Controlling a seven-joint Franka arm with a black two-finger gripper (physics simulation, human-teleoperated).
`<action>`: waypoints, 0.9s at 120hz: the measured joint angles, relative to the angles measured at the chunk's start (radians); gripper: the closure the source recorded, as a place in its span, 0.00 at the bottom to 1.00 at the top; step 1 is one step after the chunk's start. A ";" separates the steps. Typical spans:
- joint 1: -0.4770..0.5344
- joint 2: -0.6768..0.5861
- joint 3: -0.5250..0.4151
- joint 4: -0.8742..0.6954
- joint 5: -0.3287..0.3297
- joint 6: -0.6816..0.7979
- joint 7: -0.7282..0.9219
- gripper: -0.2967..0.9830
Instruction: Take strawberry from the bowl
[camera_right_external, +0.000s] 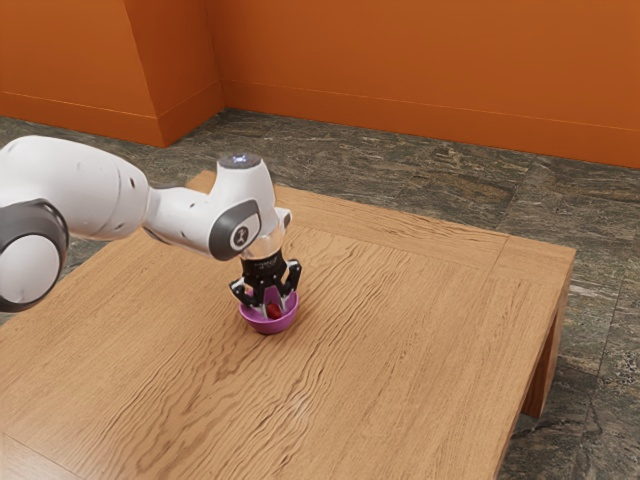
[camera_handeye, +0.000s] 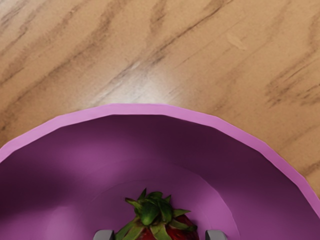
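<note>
I find the strawberry (camera_handeye: 159, 220) inside the purple bowl (camera_handeye: 145, 109), leafy crown visible. My jaws stand apart, one on each side of it. Obstruction noted: the bowl's wall encircles them. Bench (camera_right_external: 430, 350) wood surrounds the bowl, with the edges well apart from it; orange walls (camera_right_external: 400, 60) rise beyond.

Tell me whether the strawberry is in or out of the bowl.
In: both views show the strawberry within the bowl.

Orange walls (camera_right_external: 420, 60), dk grey veined stone flr (camera_right_external: 400, 165), wood tbl (camera_right_external: 400, 350) w/ grain.
</note>
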 joint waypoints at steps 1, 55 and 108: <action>0.000 0.001 0.000 0.000 0.000 0.001 -0.001 0.63; 0.002 0.016 0.000 0.000 0.001 0.011 -0.024 0.66; -0.005 -0.038 -0.006 -0.014 0.010 0.007 -0.044 0.68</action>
